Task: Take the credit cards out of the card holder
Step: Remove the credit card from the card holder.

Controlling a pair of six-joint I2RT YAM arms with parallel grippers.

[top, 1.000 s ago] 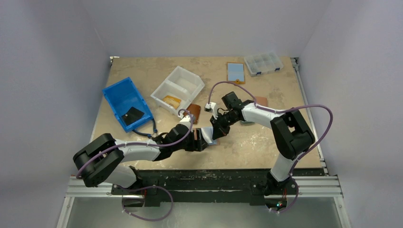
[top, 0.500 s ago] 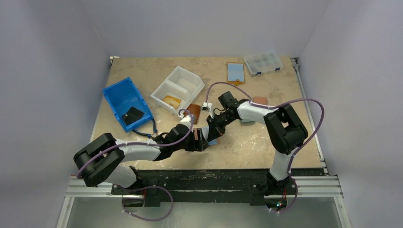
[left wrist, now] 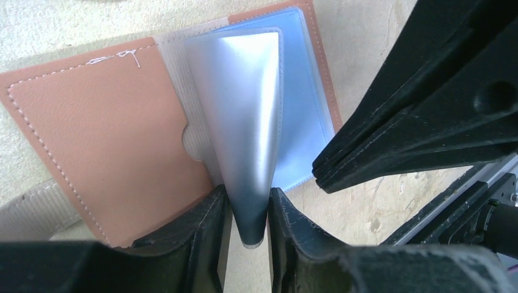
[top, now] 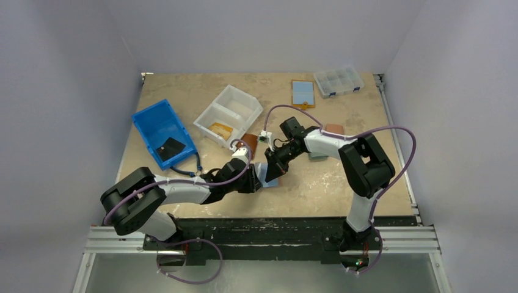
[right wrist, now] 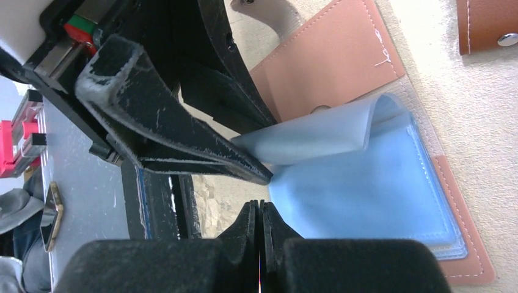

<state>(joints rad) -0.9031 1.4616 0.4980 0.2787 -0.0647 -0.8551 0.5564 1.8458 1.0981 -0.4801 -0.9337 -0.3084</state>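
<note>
The card holder [left wrist: 104,128] lies open on the table, tan leather with clear sleeves, in the middle of the top view [top: 267,178]. My left gripper [left wrist: 249,201] is shut on one clear sleeve [left wrist: 244,122] and holds it curled up off the stack. A light-blue credit card [right wrist: 366,189] shows in the sleeves below it [left wrist: 305,110]. My right gripper [right wrist: 261,204] is shut with nothing between its tips, which sit at the near edge of the blue stack. The two grippers [top: 255,181] [top: 273,171] almost touch.
A blue bin [top: 164,131] and a white divided bin [top: 228,113] stand at the back left. A clear compartment box [top: 338,80] and a second tan holder with a blue card [top: 303,93] lie at the back right. A brown snap pouch [right wrist: 488,24] lies close by.
My left gripper has closed on the clear sleeve and moved slightly forward. The right gripper moved left toward the holder a second ago and has stayed there, shut.
</note>
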